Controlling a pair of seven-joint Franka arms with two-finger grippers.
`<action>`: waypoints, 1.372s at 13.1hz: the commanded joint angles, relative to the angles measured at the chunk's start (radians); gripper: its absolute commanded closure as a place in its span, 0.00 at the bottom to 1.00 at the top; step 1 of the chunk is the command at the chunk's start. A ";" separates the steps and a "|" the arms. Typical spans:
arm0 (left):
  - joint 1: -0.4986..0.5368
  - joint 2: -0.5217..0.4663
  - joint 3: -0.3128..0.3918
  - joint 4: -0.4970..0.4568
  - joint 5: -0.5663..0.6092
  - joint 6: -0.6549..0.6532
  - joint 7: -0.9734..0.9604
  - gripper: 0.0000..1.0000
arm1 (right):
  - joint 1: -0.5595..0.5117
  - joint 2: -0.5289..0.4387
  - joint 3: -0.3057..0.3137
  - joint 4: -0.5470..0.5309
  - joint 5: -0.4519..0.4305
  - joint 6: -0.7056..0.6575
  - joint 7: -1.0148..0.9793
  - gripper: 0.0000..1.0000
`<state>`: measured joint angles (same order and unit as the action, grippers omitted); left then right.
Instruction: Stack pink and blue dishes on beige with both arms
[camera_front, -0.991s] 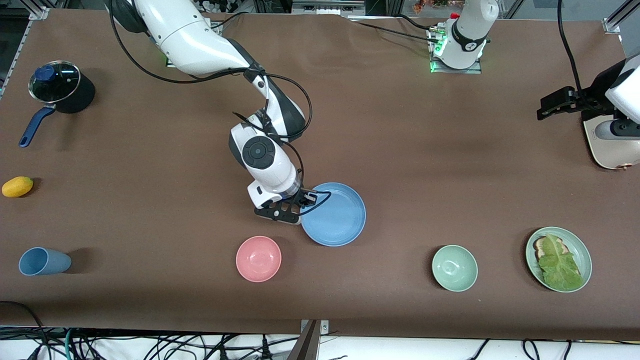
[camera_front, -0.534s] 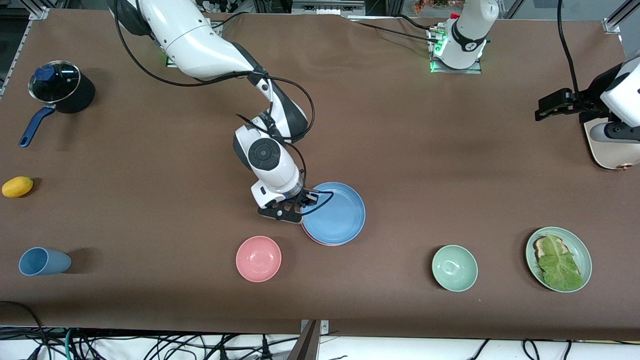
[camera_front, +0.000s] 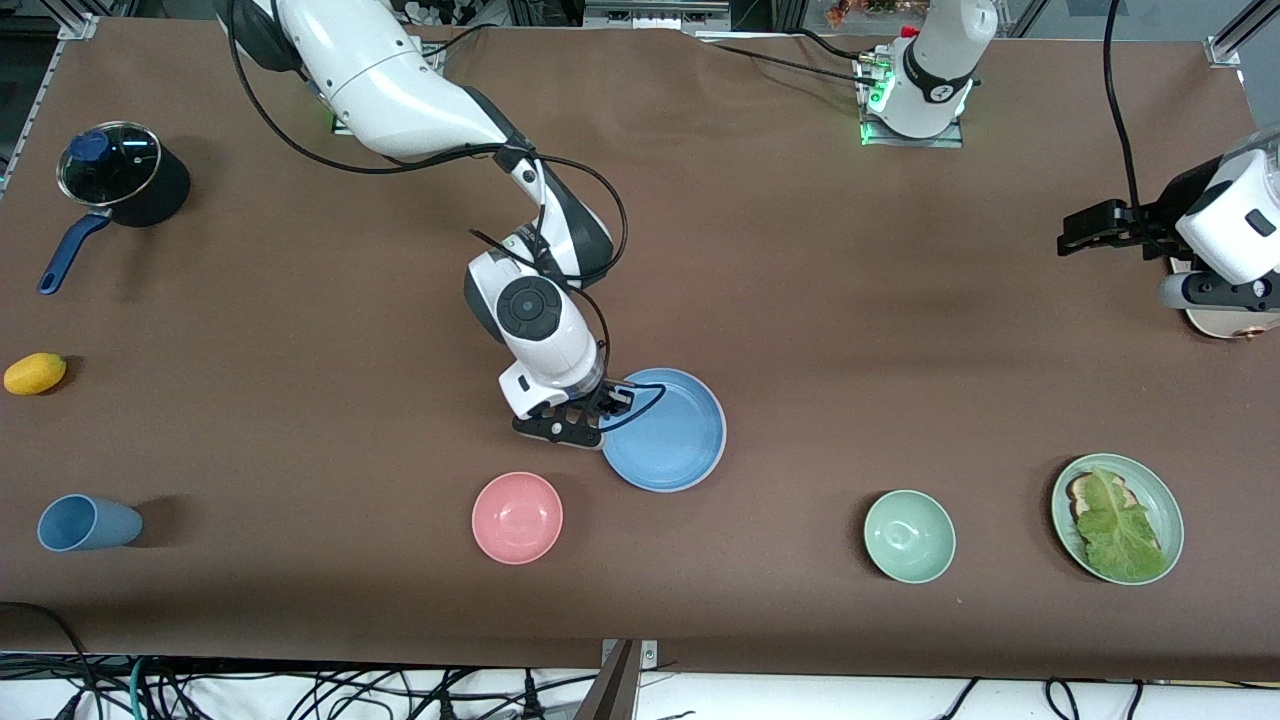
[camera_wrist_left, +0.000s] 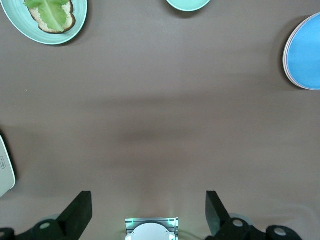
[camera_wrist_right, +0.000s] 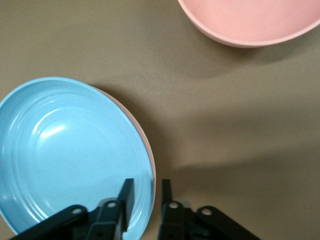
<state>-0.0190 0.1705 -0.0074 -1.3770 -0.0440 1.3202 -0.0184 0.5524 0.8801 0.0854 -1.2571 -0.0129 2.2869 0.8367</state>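
The light blue plate (camera_front: 663, 430) lies on the pale pink plate (camera_wrist_right: 151, 159), of which only a thin rim shows under it. My right gripper (camera_front: 603, 417) is low at the stack's edge toward the right arm's end. It is open, with one finger (camera_wrist_right: 127, 192) inside the blue plate and the other just outside the rim, apart from it. My left gripper (camera_front: 1088, 228) hangs open and empty over bare table toward the left arm's end. No beige plate shows in any view.
A pink bowl (camera_front: 517, 517), a green bowl (camera_front: 909, 535) and a green plate with lettuce (camera_front: 1117, 518) sit near the front edge. A blue cup (camera_front: 85, 523), a yellow fruit (camera_front: 35, 373) and a lidded pot (camera_front: 120, 180) are at the right arm's end. A whitish flat object (camera_front: 1225, 322) lies under the left arm.
The blue plate has come down onto the pink plate, whose rim now shows beneath it. The left arm has turned, and its gripper has shifted a little toward the table's middle.
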 joint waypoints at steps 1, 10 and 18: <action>0.004 -0.006 0.003 0.004 -0.013 -0.001 0.021 0.00 | 0.000 -0.004 -0.018 0.028 -0.016 -0.068 0.001 0.53; 0.010 0.007 0.003 0.012 -0.011 -0.001 0.021 0.00 | -0.170 -0.234 -0.058 -0.013 -0.003 -0.355 -0.258 0.00; 0.013 0.007 0.001 0.013 -0.014 0.002 0.021 0.00 | -0.302 -0.616 -0.101 -0.253 0.053 -0.578 -0.563 0.00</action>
<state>-0.0142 0.1764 -0.0040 -1.3759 -0.0440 1.3229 -0.0173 0.2556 0.4070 0.0022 -1.3535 0.0129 1.7095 0.3334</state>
